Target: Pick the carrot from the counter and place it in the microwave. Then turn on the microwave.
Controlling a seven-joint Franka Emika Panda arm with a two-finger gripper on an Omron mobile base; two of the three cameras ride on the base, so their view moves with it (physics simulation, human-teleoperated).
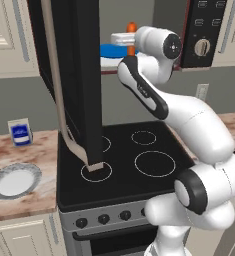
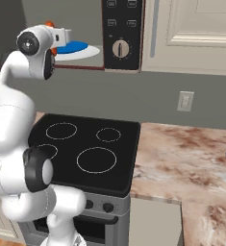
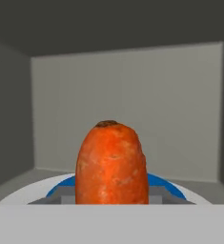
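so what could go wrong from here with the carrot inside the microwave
The carrot is upright in the tool, above the blue-and-white plate. Released from there it would likely topple and could roll off the plate.

The microwave door hangs wide open over the stovetop, close beside the arm. Backing out carelessly could clip it.

The knob is untouched, and the door must shut first.

Glossy white rounded arm (image 1: pixel 189 120) segs w/ black joint bands, round caps

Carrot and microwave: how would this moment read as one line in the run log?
phase: placing | carrot: held in gripper, inside microwave above plate | door: open | knob: untouched
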